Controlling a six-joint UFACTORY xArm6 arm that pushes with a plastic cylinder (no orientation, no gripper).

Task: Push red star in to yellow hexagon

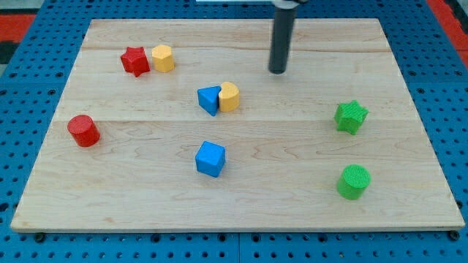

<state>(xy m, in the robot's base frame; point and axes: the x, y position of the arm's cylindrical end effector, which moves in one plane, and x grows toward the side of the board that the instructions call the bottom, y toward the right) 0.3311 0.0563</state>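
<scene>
The red star [134,61] lies at the board's upper left, touching the yellow hexagon [163,58] on its right side. My tip [278,71] rests on the board near the view's top centre, well to the right of both blocks and apart from every block.
A blue triangular block [209,99] touches a second yellow block [229,96] mid-board. A blue cube [210,158] lies below them. A red cylinder [84,131] is at the left. A green star [350,116] and green cylinder [354,181] are at the right. The wooden board [234,212] sits on blue pegboard.
</scene>
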